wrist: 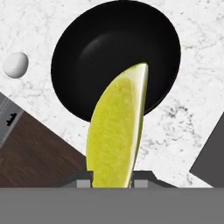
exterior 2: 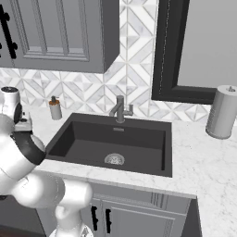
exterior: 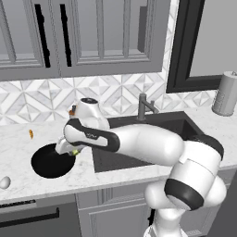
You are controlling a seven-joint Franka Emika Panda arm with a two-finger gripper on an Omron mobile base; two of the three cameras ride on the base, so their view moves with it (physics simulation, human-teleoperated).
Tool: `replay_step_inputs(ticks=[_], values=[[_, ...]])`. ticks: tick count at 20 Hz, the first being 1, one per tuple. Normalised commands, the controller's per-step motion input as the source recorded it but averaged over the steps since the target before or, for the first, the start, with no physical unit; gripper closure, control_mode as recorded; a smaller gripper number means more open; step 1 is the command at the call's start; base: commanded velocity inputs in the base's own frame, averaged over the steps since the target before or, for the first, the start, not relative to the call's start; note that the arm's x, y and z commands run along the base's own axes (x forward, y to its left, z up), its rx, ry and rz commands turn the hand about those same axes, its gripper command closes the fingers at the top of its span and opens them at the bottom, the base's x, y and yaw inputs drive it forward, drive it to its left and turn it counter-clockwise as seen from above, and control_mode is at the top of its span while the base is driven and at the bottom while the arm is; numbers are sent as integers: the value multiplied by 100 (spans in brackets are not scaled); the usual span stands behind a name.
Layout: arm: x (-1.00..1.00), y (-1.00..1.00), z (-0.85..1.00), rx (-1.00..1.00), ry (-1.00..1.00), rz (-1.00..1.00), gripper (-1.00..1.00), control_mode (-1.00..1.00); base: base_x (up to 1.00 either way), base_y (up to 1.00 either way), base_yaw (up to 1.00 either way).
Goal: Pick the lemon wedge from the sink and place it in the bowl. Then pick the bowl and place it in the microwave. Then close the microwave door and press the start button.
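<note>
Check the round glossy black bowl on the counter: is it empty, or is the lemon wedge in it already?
Empty. The round glossy black bowl shows only bare black interior, and the bright yellow lemon wedge hangs above it, clamped in the jaws.

We see a white marble table (exterior: 28,152) running under grey cabinets. On it, at about 9 o'clock from the dark sink (exterior 2: 115,143) set into its top, rests the black bowl (exterior: 48,162). A small white egg-like thing (exterior: 4,182) lies at 8 o'clock from the bowl, near the front edge. A tiny orange bit (exterior: 31,134) sits at 11 o'clock from the bowl. A grey roll (exterior 2: 222,113) stands at 2 o'clock from the sink, a small bottle (exterior 2: 55,109) at 10 o'clock.
</note>
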Motion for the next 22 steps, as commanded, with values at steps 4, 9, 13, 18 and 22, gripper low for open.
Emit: replay_step_inputs(ticks=[4,9,13,18,22], values=[[22,25,-4,-16,7,0,100,-100,0,0,0],[20,21,-16,-10,7,0,100,-100,0,0,0],[29,18,-21,-4,6,0,100,-100,0,0,0],[30,9,-26,-2,4,0,100,-100,0,0,0],[23,11,-34,-2,4,0,100,-100,0,0,0]])
